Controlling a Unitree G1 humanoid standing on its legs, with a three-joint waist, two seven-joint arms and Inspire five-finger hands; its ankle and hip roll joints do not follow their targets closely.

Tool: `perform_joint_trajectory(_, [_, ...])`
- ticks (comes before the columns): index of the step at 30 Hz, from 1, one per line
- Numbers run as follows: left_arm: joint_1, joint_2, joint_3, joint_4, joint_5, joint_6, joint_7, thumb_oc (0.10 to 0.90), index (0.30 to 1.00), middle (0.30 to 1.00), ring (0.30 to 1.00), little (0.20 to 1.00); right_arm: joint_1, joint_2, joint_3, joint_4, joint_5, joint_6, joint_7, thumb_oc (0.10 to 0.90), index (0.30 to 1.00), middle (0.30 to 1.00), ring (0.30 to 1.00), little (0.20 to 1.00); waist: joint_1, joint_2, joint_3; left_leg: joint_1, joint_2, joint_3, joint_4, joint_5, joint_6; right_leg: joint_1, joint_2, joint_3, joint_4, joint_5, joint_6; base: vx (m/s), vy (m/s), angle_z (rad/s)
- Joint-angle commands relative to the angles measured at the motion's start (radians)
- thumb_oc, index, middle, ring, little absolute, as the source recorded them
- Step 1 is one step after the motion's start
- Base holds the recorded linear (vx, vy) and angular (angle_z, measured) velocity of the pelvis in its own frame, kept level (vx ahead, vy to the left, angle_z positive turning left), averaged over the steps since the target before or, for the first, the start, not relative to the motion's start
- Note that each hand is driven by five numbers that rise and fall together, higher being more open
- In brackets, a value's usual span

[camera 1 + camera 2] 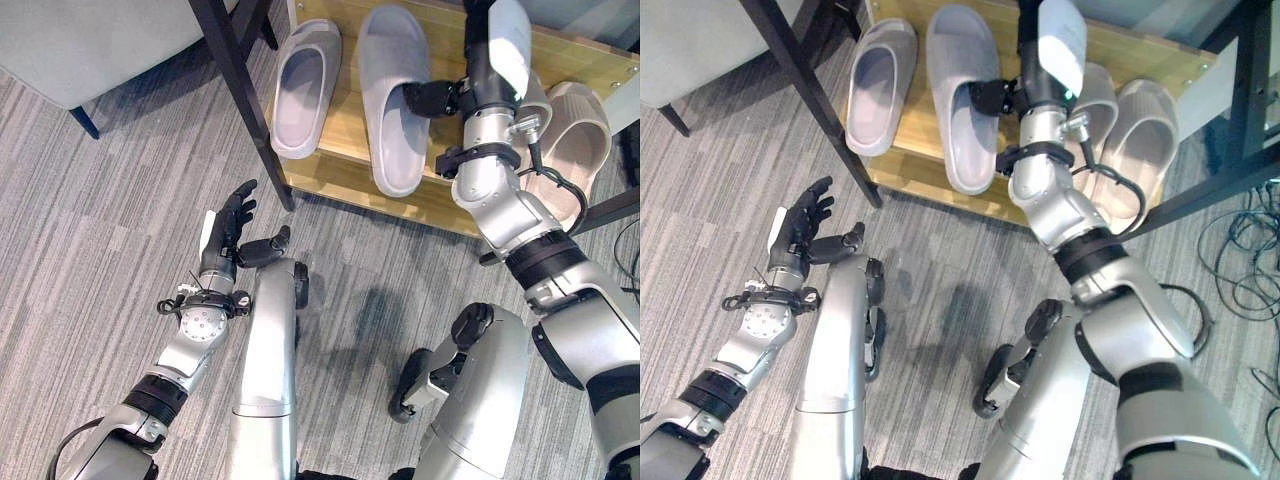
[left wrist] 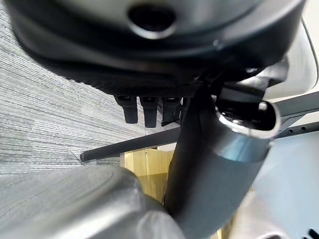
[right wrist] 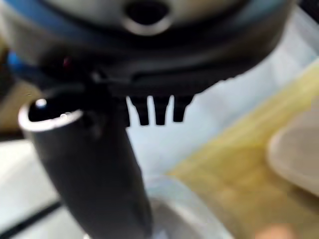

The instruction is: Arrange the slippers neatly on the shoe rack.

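Note:
On the wooden shoe rack shelf (image 1: 340, 170) lies one grey slipper, at the left (image 1: 305, 85), and a like one (image 1: 392, 100) beside it is tilted up off the shelf. Two beige slippers (image 1: 1140, 140) lie side by side at the shelf's right, partly hidden behind my right forearm. My right hand (image 1: 485, 70) reaches over the shelf between the tilted grey slipper and the beige pair. Its fingers are straight and its thumb (image 1: 432, 97) touches that grey slipper's side. Above the carpet in front of the rack, my left hand (image 1: 225, 235) is open and holds nothing.
A black rack leg (image 1: 240, 90) slants down to the carpet left of the slippers. More black frame bars (image 1: 1240, 90) cross at the right. A grey seat (image 1: 90, 40) stands at the far left. Grey striped carpet (image 1: 90, 250) lies before the rack.

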Motion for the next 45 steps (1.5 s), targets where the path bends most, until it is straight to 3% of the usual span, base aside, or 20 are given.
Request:
perform_joint_trajectory(1, [0.096,-0.047,-0.165,-0.008,0.044,0.015,-0.009,0.8,0.9,0.9,0.9,0.9,-0.243,-0.008,0.021,0.005,0.01,-0.049,-0.054,0.8,0.9,0.9,0.9,0.9,0.052,0.006,-0.039,-0.051,0.045,0.056,0.003,-0.069,-0.003,-0.029,-0.002,-0.041,-0.001,0.04,-0.112,0.0,0.0,0.0])
perform_joint_trajectory(13, [0.105,-0.033,-0.157,-0.015,0.034,0.022,-0.026,0.8,0.9,0.9,0.9,0.9,-0.309,-0.063,0.164,0.106,0.045,-0.047,0.041,0.8,0.9,0.9,0.9,0.9,0.054,-0.015,-0.039,-0.051,0.051,0.06,-0.012,-0.075,-0.011,-0.029,-0.013,-0.027,0.001,0.022,-0.12,0.0,0.0,0.0])
perform_joint_trajectory(20, [0.136,-0.019,-0.141,-0.031,0.055,0.042,-0.035,0.8,0.9,0.9,0.9,0.9,-0.264,-0.104,0.176,-0.003,0.056,-0.072,0.076,0.8,0.9,0.9,0.9,0.9,0.04,-0.007,-0.039,-0.051,0.058,0.054,-0.005,-0.079,-0.012,-0.029,-0.012,-0.034,-0.004,0.014,-0.122,0.0,0.0,0.0])
perform_joint_trajectory(33, [0.194,-0.015,-0.071,-0.049,0.08,0.059,-0.053,0.8,0.9,0.9,0.9,0.9,-0.08,-0.264,0.002,-0.4,0.026,-0.104,0.107,0.8,0.9,0.9,0.9,0.9,0.006,-0.011,-0.039,-0.051,0.059,0.057,0.003,-0.075,-0.01,-0.029,-0.002,-0.027,0.008,0.002,-0.127,0.0,-0.002,0.0])
perform_joint_trajectory(34, [0.201,-0.019,-0.053,-0.054,0.084,0.063,-0.054,0.8,0.9,0.9,0.9,0.9,-0.015,-0.283,-0.054,-0.456,0.044,-0.117,0.112,0.8,0.9,0.9,0.9,0.9,-0.005,-0.01,-0.039,-0.051,0.058,0.057,0.003,-0.074,-0.01,-0.029,-0.002,-0.027,0.009,-0.001,-0.129,0.0,0.0,0.0])
perform_joint_trajectory(45, [0.224,-0.025,-0.011,-0.077,0.105,0.075,-0.059,0.8,0.9,0.9,0.9,0.9,0.315,-0.279,-0.281,-0.654,0.141,-0.162,0.153,0.8,0.9,0.9,0.9,0.9,-0.027,-0.018,-0.039,-0.051,0.058,0.064,0.004,-0.073,-0.009,-0.029,0.0,-0.027,0.021,-0.013,-0.136,0.0,0.0,0.0])
